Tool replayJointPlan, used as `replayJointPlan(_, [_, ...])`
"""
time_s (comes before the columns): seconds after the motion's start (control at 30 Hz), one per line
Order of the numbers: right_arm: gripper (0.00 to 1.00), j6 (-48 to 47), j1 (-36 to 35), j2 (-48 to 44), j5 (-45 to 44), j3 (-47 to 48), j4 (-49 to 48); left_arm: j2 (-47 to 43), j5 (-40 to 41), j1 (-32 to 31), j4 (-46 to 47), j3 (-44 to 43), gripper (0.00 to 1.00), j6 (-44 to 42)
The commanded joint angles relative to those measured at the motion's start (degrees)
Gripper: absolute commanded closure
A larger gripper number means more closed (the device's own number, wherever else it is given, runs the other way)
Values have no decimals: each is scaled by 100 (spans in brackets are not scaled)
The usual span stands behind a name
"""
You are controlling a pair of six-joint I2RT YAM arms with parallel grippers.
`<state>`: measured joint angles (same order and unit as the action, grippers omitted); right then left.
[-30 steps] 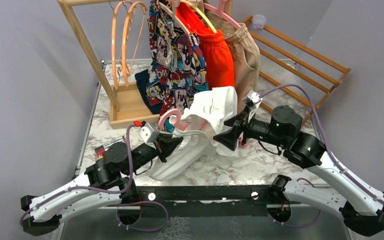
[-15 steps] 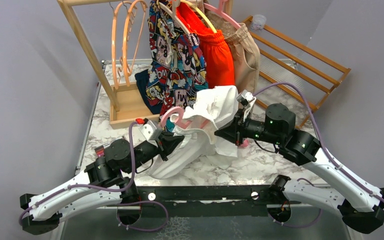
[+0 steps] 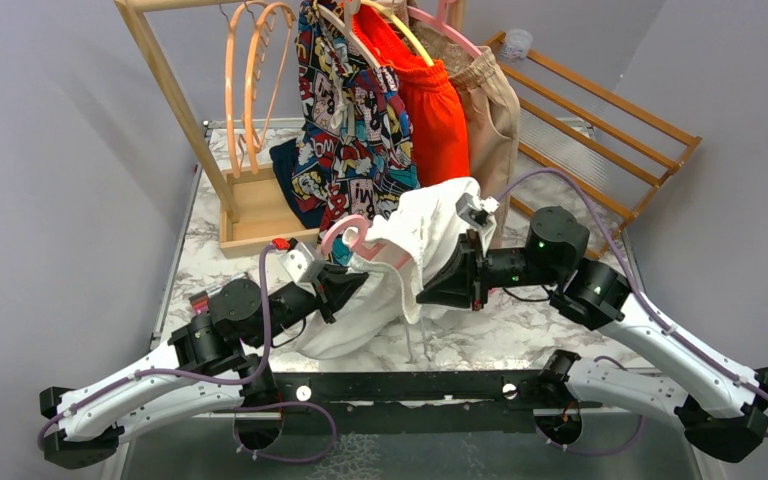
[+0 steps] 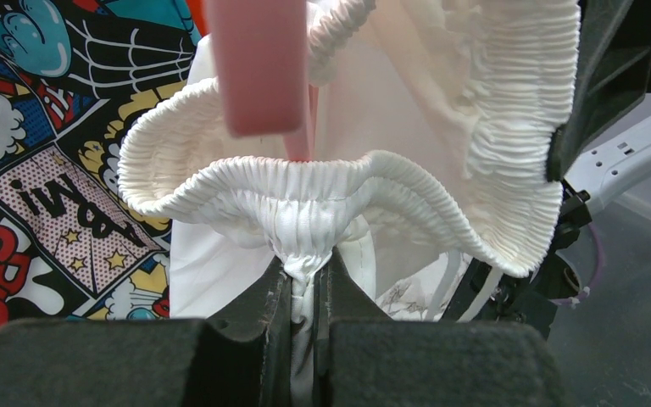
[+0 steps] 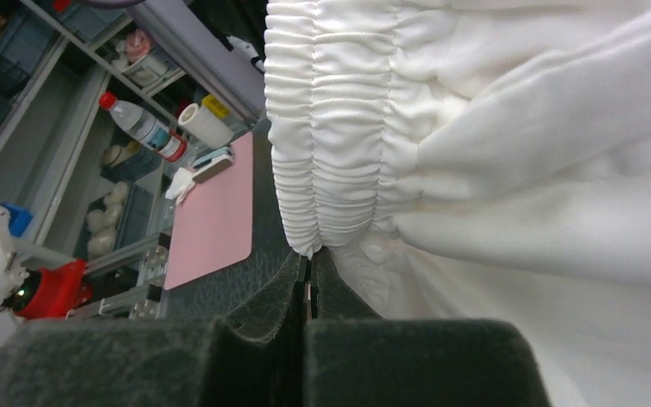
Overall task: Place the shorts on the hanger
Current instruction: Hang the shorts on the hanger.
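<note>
The white shorts (image 3: 425,225) hang bunched above the marble table between both arms, their gathered waistband (image 4: 441,102) spread open. The light-pink hanger (image 3: 345,232) has its hook showing at the shorts' left, and its pink bar (image 4: 258,64) dips inside the waistband opening. My left gripper (image 3: 350,285) is shut on the waistband, with white fabric pinched between its jaws (image 4: 307,263). From the right, my right gripper (image 3: 427,292) is shut on the waistband's edge (image 5: 309,254). White cloth (image 5: 492,127) fills the right half of the right wrist view.
A wooden rack (image 3: 175,100) at the back carries orange hangers (image 3: 250,90), comic-print shorts (image 3: 345,130), orange-red shorts (image 3: 438,120) and a beige garment (image 3: 495,110). A slatted wooden frame (image 3: 600,110) leans at the back right. A drawstring (image 3: 410,340) dangles over the table (image 3: 520,330).
My right gripper moved mostly toward the front, along the shorts, and went from open to shut on the waistband edge. The left gripper kept its hold without moving.
</note>
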<state>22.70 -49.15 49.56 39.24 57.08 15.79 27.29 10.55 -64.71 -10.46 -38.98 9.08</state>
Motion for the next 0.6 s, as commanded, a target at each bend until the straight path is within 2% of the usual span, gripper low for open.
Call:
replayJointPlan(0.0, [99,157,-350,241,564,-74,-540,-19,125,5,378,-276,100,-30])
replayJointPlan(0.23, [99,-209,-1307,763,-314,51,-599,20,132,2,378,-316,100,-42])
replayJointPlan(0.27, [97,-282,-1339,783,-419,88,-561,14,140,-2,367,-324,100,-53])
replayJointPlan(0.3, [87,-362,-1348,780,-501,145,-488,0,141,-1,350,-328,100,-60])
replayJointPlan(0.4, [47,-679,-1347,585,-843,369,-232,-81,157,7,223,-347,100,-93])
replayJointPlan(0.43, [37,-787,-1351,495,-1005,472,-111,-128,166,1,168,-347,100,-107])
replayJointPlan(0.5, [22,-1053,-1351,366,-1324,768,317,-237,149,0,41,-358,100,-120])
replayJointPlan(0.57, [17,-1338,-1346,292,-1619,1182,730,-354,119,-2,-96,-356,100,-134])
